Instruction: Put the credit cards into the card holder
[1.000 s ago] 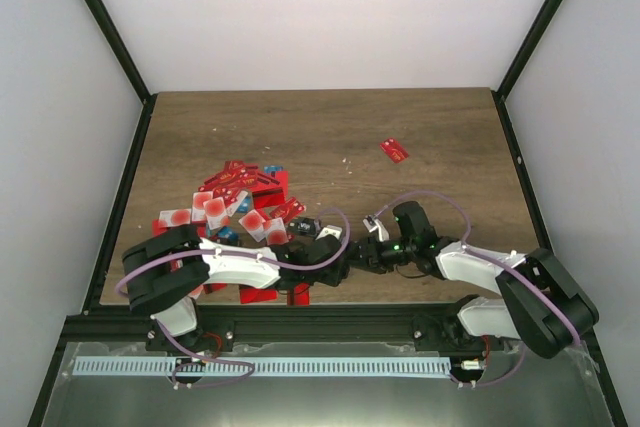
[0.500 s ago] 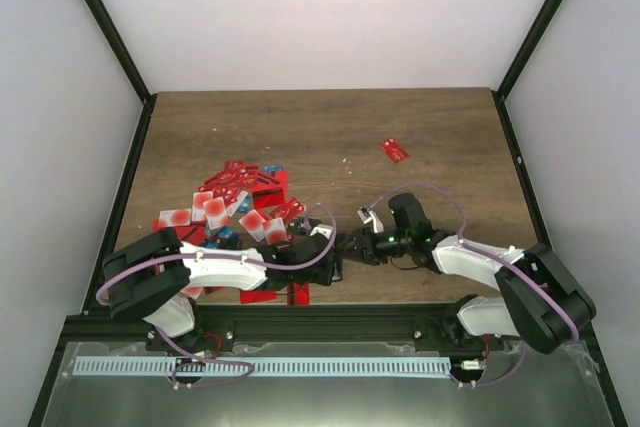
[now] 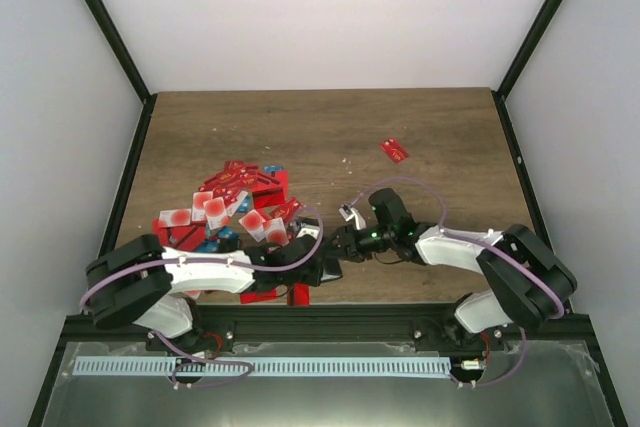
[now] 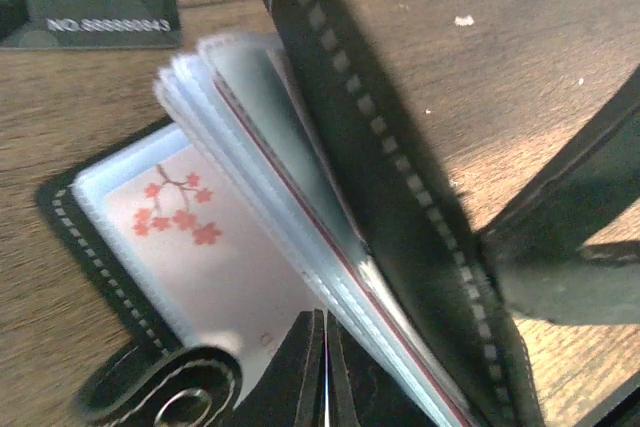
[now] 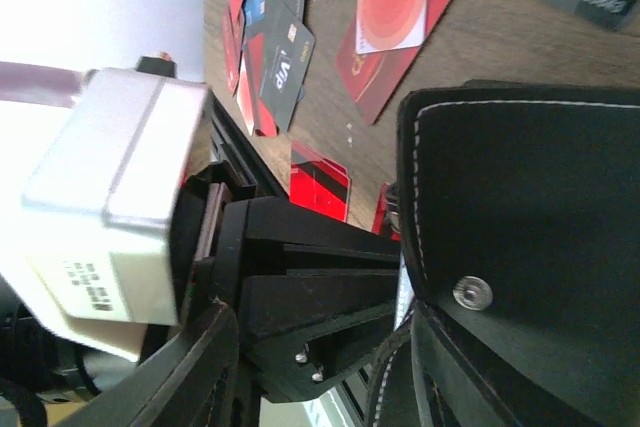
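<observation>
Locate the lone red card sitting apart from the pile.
Top view: the lone red card lies on the right half of the table, beyond the right arm, apart from the card pile at left.

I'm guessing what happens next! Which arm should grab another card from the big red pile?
Probably the left. The credit cards lie heaped on its side, close to the left gripper; the right gripper would have to reach across the open card holder.

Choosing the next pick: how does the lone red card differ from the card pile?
The lone red card lies by itself on the table; the card pile overlaps. The lone red card is back right; the card pile front left. Both lie outside the card holder.
</observation>
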You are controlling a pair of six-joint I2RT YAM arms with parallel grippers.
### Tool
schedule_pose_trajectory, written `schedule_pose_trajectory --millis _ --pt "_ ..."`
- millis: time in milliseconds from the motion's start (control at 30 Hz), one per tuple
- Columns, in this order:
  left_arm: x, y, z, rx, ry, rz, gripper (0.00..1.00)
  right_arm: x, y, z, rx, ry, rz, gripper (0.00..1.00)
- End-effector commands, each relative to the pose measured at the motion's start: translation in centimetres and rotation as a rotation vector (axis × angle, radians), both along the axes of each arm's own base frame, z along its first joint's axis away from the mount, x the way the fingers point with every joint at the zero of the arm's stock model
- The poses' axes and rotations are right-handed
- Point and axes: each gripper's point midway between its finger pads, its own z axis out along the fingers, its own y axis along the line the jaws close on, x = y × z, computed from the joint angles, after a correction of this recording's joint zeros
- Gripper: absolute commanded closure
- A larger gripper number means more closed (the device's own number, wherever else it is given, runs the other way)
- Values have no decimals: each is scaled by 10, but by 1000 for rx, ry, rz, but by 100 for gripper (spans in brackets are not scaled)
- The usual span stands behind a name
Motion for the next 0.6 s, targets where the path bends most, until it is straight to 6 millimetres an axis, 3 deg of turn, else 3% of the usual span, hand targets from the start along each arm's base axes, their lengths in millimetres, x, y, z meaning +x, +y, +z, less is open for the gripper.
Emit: schedule_pose_trajectory --millis 0,367,567 --pt "6 9 19 -31 -44 48 95 -1 19 14 33 -27 37 50" --pt "12 60 15 69 -114 162 91 -6 35 -10 15 9 77 50" --pt "10 72 9 83 -118 178 91 -7 38 -21 -1 21 86 50"
